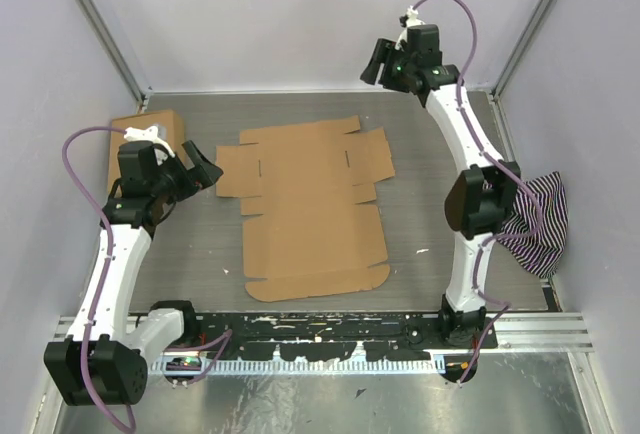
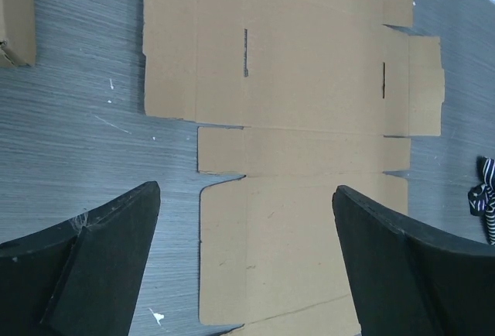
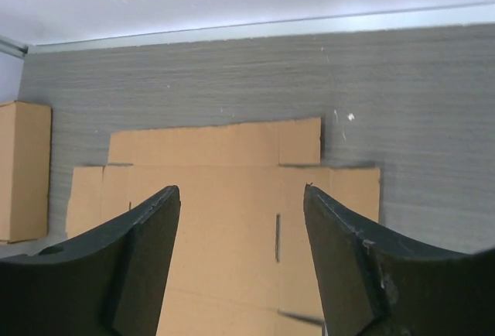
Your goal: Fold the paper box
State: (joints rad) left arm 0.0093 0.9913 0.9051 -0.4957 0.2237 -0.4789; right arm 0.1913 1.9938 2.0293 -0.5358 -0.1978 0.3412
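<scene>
The paper box (image 1: 308, 209) lies flat and unfolded in the middle of the table, a brown die-cut sheet with side flaps and two slits. It fills much of the left wrist view (image 2: 302, 111) and the lower part of the right wrist view (image 3: 224, 197). My left gripper (image 1: 205, 172) hovers at the sheet's left edge, open, with nothing between its fingers (image 2: 100, 258). High above the far right corner of the sheet, my right gripper (image 1: 381, 62) is also open and empty, its fingertips (image 3: 155, 220) apart over the cardboard.
A ready-made brown cardboard box (image 1: 135, 149) stands at the far left by the wall, behind the left arm. A striped cloth (image 1: 535, 219) lies at the right edge beside the right arm. Grey walls enclose the table on three sides.
</scene>
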